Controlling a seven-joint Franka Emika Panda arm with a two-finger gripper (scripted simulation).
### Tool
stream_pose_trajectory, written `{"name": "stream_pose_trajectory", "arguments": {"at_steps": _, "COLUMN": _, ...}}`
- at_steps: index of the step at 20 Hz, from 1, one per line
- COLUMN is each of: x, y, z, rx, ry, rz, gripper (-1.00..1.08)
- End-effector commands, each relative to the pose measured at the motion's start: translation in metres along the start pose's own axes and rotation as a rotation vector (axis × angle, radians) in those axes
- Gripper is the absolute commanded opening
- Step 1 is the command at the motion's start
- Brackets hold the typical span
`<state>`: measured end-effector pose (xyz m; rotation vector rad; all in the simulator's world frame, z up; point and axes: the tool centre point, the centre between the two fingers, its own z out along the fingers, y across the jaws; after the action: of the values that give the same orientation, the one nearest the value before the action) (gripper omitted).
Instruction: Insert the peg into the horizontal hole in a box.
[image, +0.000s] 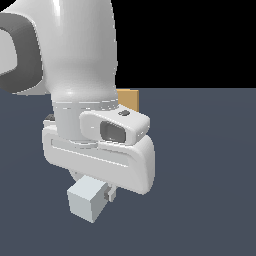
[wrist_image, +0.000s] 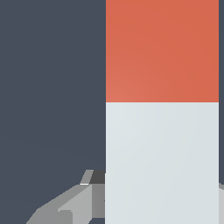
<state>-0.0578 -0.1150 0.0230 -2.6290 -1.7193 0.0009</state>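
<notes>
1. So here's where we're at: the peg (wrist_image: 162, 113) fills most of the wrist view, pale grey-white near the camera and orange-red at the far end. In the exterior view we only catch its pale end face (image: 87, 200) poking out below the gripper (image: 102, 192), low over the dark tabletop (image: 210, 190).

2. The jaws look closed on the peg's pale half. We can see a grey finger (wrist_image: 72, 203) pressed up against the bar's side in the wrist view. The contact on the other side is barely in frame, so we're judging the grip from that one side plus how the peg sits under the hand.

3. The box (image: 129, 99) is mostly hidden behind the arm; only a tan corner shows, well apart from the peg. We can't see the hole at all from here.

4. Handling-wise, we reckon the peg is a stiff, rigid bar with flat faces, so parallel jaws should sit square on it with no rolling. It's probably light, but it's long, so any grip far from the middle could let it droop or pivot.

5. Holding the pale half seems right to us: it leaves the orange-red end free to lead into the hole.

6. The smooth faces might slip lengthwise if the tip catches the box's face.
</notes>
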Motion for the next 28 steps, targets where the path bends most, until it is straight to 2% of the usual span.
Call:
{"name": "stream_pose_trajectory", "arguments": {"at_steps": 1, "x": 0.000, "y": 0.000, "z": 0.001, "rx": 0.000, "ry": 0.000, "rz": 0.000, "gripper": -1.00}}
{"name": "stream_pose_trajectory", "arguments": {"at_steps": 10, "x": 0.001, "y": 0.000, "z": 0.000, "rx": -0.001, "ry": 0.000, "rz": -0.001, "gripper": -1.00}}
{"name": "stream_pose_trajectory", "arguments": {"at_steps": 13, "x": 0.009, "y": -0.003, "z": -0.003, "rx": -0.001, "ry": 0.000, "rz": -0.022, "gripper": -1.00}}
{"name": "stream_pose_trajectory", "arguments": {"at_steps": 16, "x": 0.026, "y": -0.010, "z": -0.008, "rx": -0.001, "ry": 0.000, "rz": -0.067, "gripper": -1.00}}
{"name": "stream_pose_trajectory", "arguments": {"at_steps": 23, "x": 0.087, "y": -0.042, "z": -0.028, "rx": -0.001, "ry": -0.001, "rz": -0.229, "gripper": -1.00}}
{"name": "stream_pose_trajectory", "arguments": {"at_steps": 28, "x": 0.105, "y": -0.055, "z": -0.035, "rx": -0.001, "ry": -0.001, "rz": -0.281, "gripper": -1.00}}
